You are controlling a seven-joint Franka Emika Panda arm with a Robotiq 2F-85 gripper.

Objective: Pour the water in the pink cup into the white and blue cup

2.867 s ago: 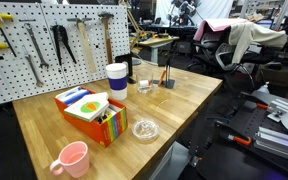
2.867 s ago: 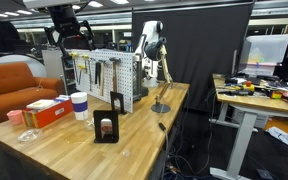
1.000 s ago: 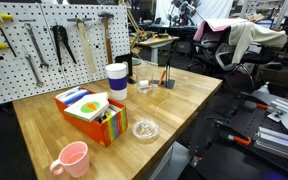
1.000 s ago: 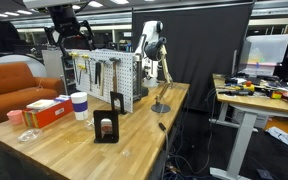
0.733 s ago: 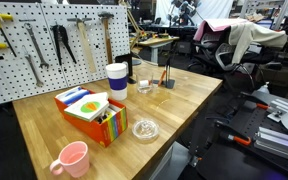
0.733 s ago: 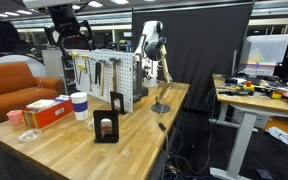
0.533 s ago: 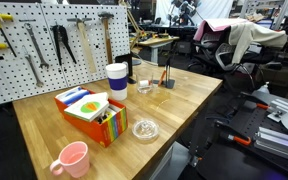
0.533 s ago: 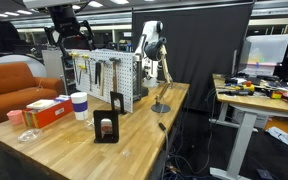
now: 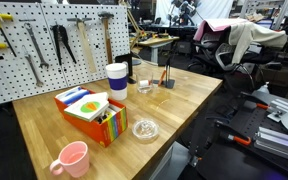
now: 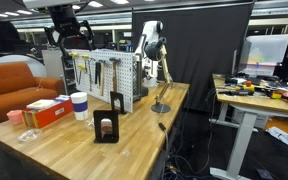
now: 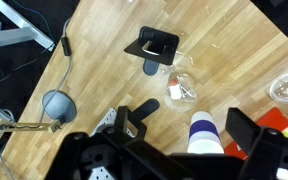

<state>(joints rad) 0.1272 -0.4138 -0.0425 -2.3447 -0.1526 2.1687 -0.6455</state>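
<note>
My gripper (image 11: 181,158) is spread wide and holds nothing, up high over the wooden table (image 11: 234,50). The white and blue cup (image 11: 205,132) stands right below it, beside the orange box (image 9: 92,118). The pink cup (image 9: 72,158) stands well apart, near the table's edge.

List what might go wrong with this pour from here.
1. The pink cup sits near the table edge; a clumsy approach by the open end effector might knock it off.
2. The box lies between it and the white and blue cup, so water may spill on it in transit.
3. A glass dish beside that cup could get clipped.
</note>
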